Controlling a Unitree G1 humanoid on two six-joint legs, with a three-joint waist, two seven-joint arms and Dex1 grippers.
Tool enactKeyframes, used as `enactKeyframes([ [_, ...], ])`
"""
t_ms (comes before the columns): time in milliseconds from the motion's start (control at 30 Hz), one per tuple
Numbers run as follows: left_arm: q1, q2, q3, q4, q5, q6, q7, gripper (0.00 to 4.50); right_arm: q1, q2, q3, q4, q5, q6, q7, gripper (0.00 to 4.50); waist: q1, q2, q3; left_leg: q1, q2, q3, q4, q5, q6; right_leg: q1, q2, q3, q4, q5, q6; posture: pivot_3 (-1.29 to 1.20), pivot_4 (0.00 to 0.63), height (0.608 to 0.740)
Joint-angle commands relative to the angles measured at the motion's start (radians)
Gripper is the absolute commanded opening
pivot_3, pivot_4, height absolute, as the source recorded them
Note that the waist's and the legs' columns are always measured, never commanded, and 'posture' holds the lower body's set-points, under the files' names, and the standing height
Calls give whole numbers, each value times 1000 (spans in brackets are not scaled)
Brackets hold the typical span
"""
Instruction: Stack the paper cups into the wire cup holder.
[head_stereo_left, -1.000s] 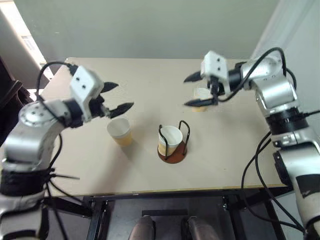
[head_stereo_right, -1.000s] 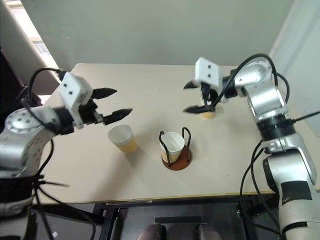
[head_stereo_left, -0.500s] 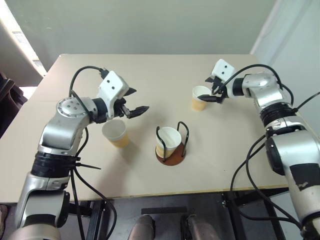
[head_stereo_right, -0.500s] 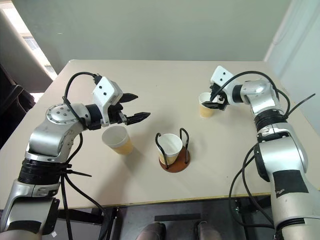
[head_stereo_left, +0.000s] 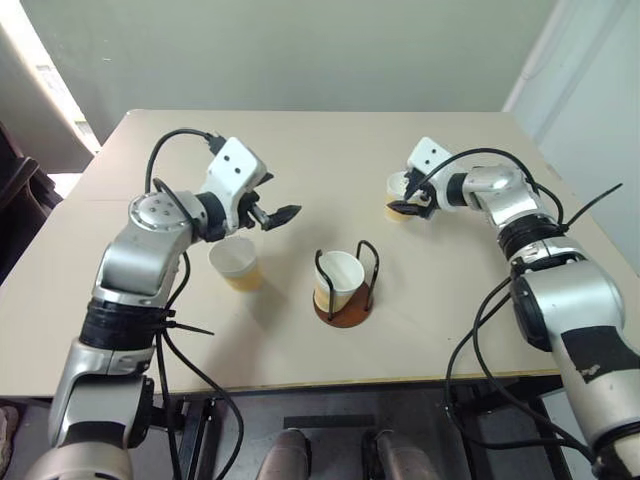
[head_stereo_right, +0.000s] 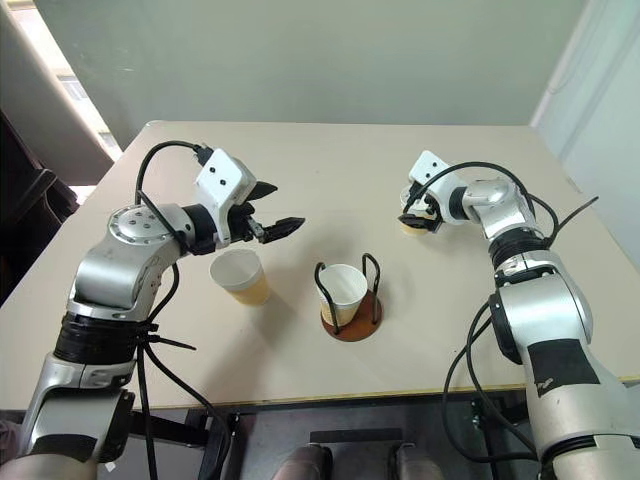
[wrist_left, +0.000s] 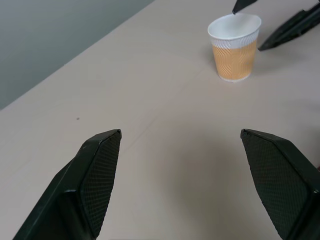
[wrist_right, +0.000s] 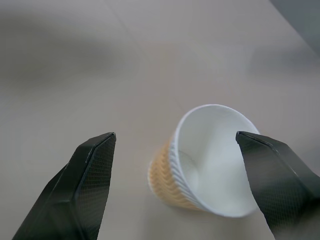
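Note:
Three paper cups stand on the table. One cup (head_stereo_left: 338, 281) sits inside the wire cup holder (head_stereo_left: 342, 311) at the table's middle. A second cup (head_stereo_left: 237, 265) stands to the holder's left, and my left gripper (head_stereo_left: 284, 195) hovers open just above and behind it, holding nothing. The third cup (wrist_right: 207, 170) stands at the far right. My right gripper (head_stereo_left: 402, 195) is open with its fingers (wrist_right: 92, 182) still above this cup, not pressing it; the cup sits closer to one finger. In the left wrist view that cup (wrist_left: 234, 47) shows ahead.
The beige table (head_stereo_left: 200, 340) has its front edge near me and a wall behind it. Black cables loop off both arms.
The camera view has barely shifted. My right gripper has come down and forward to just above the far right cup. My left gripper has shifted a little to the right, above the left cup.

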Motion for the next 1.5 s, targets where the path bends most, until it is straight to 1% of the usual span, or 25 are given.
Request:
enactKeyframes([
  [33, 3, 17, 36, -52, -10, 9, -3, 4124, -9, 14, -29, 0, -8, 8, -51, 3983, 0, 0, 0, 0, 0, 0, 0, 0, 0, 0, 0, 0, 0, 0, 0, 0, 150, 740],
  [367, 38, 27, 45, -102, -13, 38, 4, 4124, 10, 55, -64, 24, -20, 99, -148, 3983, 0, 0, 0, 0, 0, 0, 0, 0, 0, 0, 0, 0, 0, 0, 0, 0, 150, 740],
  [400, 42, 30, 47, -107, -15, 42, 4, 4124, 12, 56, -64, 25, -23, 104, -155, 3818, 0, 0, 0, 0, 0, 0, 0, 0, 0, 0, 0, 0, 0, 0, 0, 0, 150, 740],
  [467, 46, 35, 51, -111, -16, 47, 4, 4124, 15, 59, -65, 25, -28, 112, -157, 3397, 0, 0, 0, 0, 0, 0, 0, 0, 0, 0, 0, 0, 0, 0, 0, 0, 150, 740],
  [600, 51, 45, 60, -112, -17, 50, 6, 4124, 21, 68, -63, 22, -30, 114, -151, 2033, 0, 0, 0, 0, 0, 0, 0, 0, 0, 0, 0, 0, 0, 0, 0, 0, 150, 740],
  [633, 54, 46, 62, -116, -18, 53, 6, 4124, 22, 69, -62, 22, -31, 113, -150, 1610, 0, 0, 0, 0, 0, 0, 0, 0, 0, 0, 0, 0, 0, 0, 0, 0, 150, 740],
  [733, 61, 49, 67, -127, -20, 59, 9, 4124, 24, 73, -62, 20, -34, 111, -149, 526, 0, 0, 0, 0, 0, 0, 0, 0, 0, 0, 0, 0, 0, 0, 0, 0, 150, 740],
  [767, 63, 51, 68, -130, -20, 61, 10, 4124, 24, 73, -62, 20, -35, 109, -149, 191, 0, 0, 0, 0, 0, 0, 0, 0, 0, 0, 0, 0, 0, 0, 0, 0, 150, 740],
  [800, 65, 52, 70, -132, -20, 62, 10, 4124, 22, 74, -62, 19, -36, 106, -149, 42, 0, 0, 0, 0, 0, 0, 0, 0, 0, 0, 0, 0, 0, 0, 0, 0, 150, 740],
  [900, 67, 59, 76, -138, -25, 63, 3, 4124, 14, 66, -58, 10, -40, 92, -123, 42, 0, 0, 0, 0, 0, 0, 0, 0, 0, 0, 0, 0, 0, 0, 0, 0, 150, 740],
  [1000, 82, 86, 103, -167, -58, 50, -45, 4124, -10, 26, -49, -30, -39, 53, -7, 42, 0, 0, 0, 0, 0, 1, 0, 0, 0, 0, 0, 0, 0, 0, 0, 0, 150, 740],
  [1133, 118, 142, 159, -208, -127, 42, -128, 4124, -49, -43, -89, -203, 52, 82, 261, 42, -1, 0, 0, -1, 0, 1, 0, 0, 0, -1, 0, 0, 0, 0, 0, 0, 150, 740],
  [1167, 131, 159, 176, -215, -145, 38, -153, 4124, -42, -64, -102, -299, 97, 126, 344, 42, -2, 0, 0, -2, 0, 2, 0, 0, 0, -1, 0, 0, 0, 0, 0, 0, 150, 740],
  [1200, 158, 194, 201, -226, -173, 36, -203, 4124, -9, -101, -120, -486, 190, 206, 464, 42, -3, 0, 0, -2, 0, 2, 0, 0, 0, -1, 0, 0, -1, 0, 0, 0, 150, 740],
  [1233, 182, 224, 223, -237, -200, 36, -248, 4124, 21, -130, -137, -646, 271, 296, 555, 42, -5, 0, 0, -1, 1, 3, 0, 0, -1, -1, 0, 0, -1, 0, 0, 0, 150, 740],
  [1267, 199, 245, 237, -244, -219, 37, -276, 4124, 46, -151, -147, -761, 326, 365, 605, 42, -6, 0, 0, -2, 1, 4, -1, 0, -1, -2, 1, 0, -1, -1, -1, 0, 150, 740],
  [1300, 219, 267, 252, -254, -241, 36, -307, 4124, 74, -169, -152, -871, 380, 447, 634, 42, -5, 0, 0, -2, 3, 6, -1, 1, -2, -2, 2, 0, -1, -1, -2, 0, 150, 740],
  [1333, 229, 280, 260, -258, -255, 35, -323, 4124, 91, -180, -154, -936, 410, 503, 640, 42, -5, -2, -1, -1, 4, 6, 0, 1, -3, 0, 4, 0, -1, -2, -3, 0, 150, 740],
  [1400, 254, 311, 285, -266, -293, 41, -369, 4124, 144, -219, -148, -1110, 498, 637, 679, 42, -6, -4, -2, 2, 5, 6, 1, 7, -12, 2, 5, 0, -2, -4, -5, 0, 150, 740],
  [1433, 265, 324, 293, -268, -305, 42, -389, 4124, 170, -235, -141, -1179, 531, 687, 691, 42, -6, -4, -3, 4, 6, 6, 0, 7, -12, 4, 5, 0, -2, -4, -5, 0, 150, 740],
  [1500, 279, 340, 298, -269, -319, 36, -410, 4124, 209, -253, -132, -1270, 575, 755, 695, 42, -7, -4, -2, 7, 5, 6, 0, 2, -3, 7, 5, 2, -1, -5, -6, 0, 150, 740],
])
